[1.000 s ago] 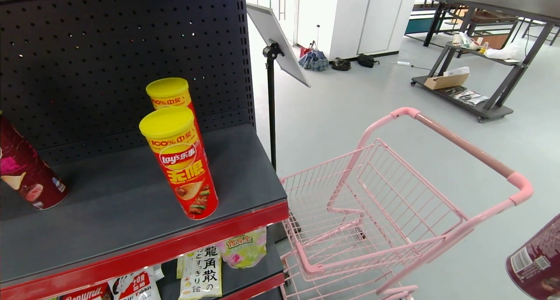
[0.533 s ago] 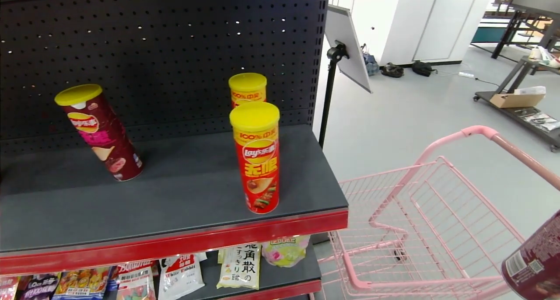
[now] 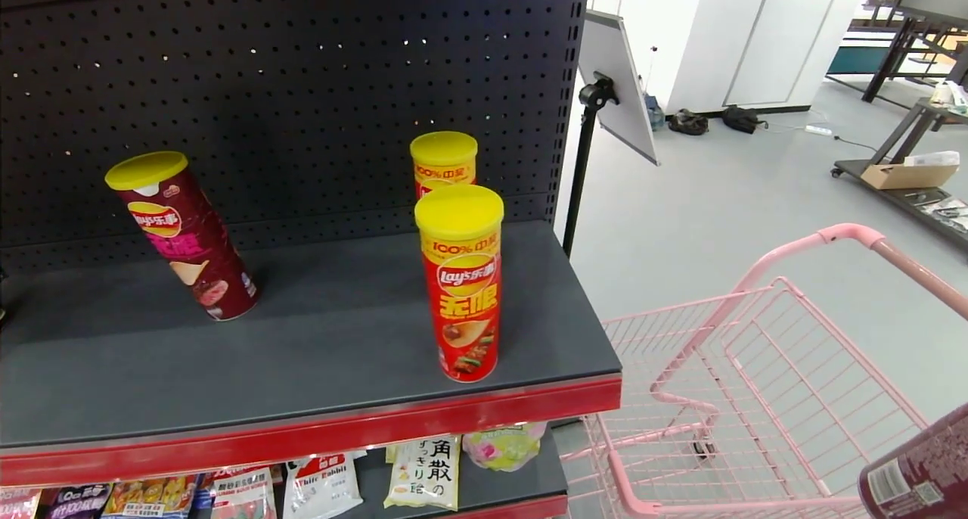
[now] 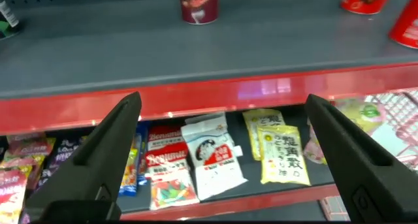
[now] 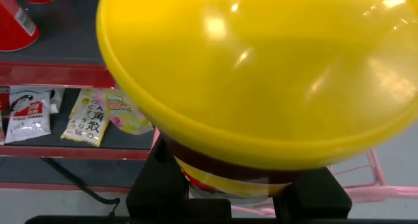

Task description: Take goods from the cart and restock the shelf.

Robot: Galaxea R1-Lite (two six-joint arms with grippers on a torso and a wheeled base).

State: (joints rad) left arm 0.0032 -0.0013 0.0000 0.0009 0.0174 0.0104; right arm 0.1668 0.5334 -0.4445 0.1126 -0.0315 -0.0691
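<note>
In the head view a dark grey shelf [image 3: 318, 352] with a red front edge carries a maroon chip can [image 3: 185, 235] on the left and two red chip cans, one near the front [image 3: 463, 284] and one behind it [image 3: 444, 163]. The pink cart [image 3: 756, 398] stands to the right of the shelf. A second maroon can [image 3: 919, 470] shows at the lower right, its yellow lid [image 5: 261, 67] close to the right wrist camera. My right gripper [image 5: 238, 188] is shut on that can. My left gripper [image 4: 222, 103] stands open before the shelf's red edge [image 4: 209, 96].
Snack bags [image 3: 423, 473] lie on the lower shelf [image 4: 215, 159]. A black pegboard [image 3: 302, 88] backs the shelf. A stand with a white board [image 3: 616, 88] rises beside the shelf's right end. Open grey floor lies beyond the cart, with a dark trolley [image 3: 900, 178] far right.
The head camera has swung left toward the shelf, so the whole picture shifted right and the maroon can on the shelf came fully into sight. The held can stays at the lower right.
</note>
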